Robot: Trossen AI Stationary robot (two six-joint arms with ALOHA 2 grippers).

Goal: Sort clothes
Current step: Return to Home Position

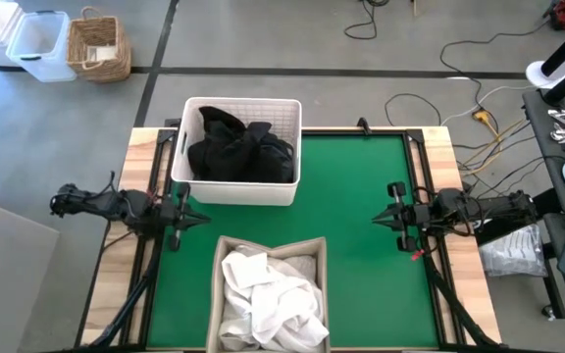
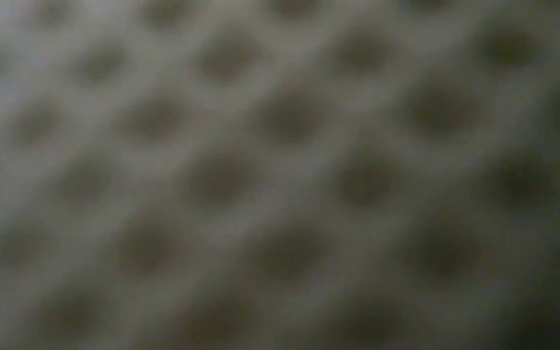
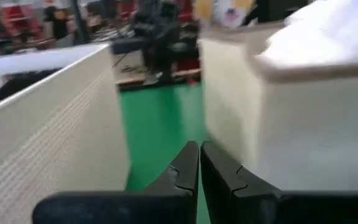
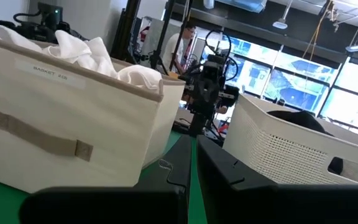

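Note:
Dark clothes [image 1: 238, 149] lie heaped in the white plastic basket [image 1: 235, 192] at the mat's far left. White clothes [image 1: 271, 296] fill the beige fabric bin [image 1: 222, 270] at the near edge; they show above the bin's rim [image 4: 79, 50] in the right wrist view. My left gripper [image 1: 200, 218] rests shut at the mat's left edge, pointing level toward the gap between basket and bin [image 3: 197, 163]. My right gripper [image 1: 379, 221] rests shut at the mat's right edge, level [image 4: 191, 155]. Both hold nothing.
The green mat [image 1: 361, 196] lies bare between the grippers and on the right. The low view is filled by a blurred mesh pattern [image 2: 280, 175]. Beyond the table stand a wicker basket [image 1: 98, 46] and a plastic box [image 1: 41, 44]. A person [image 4: 182, 46] stands in the room behind.

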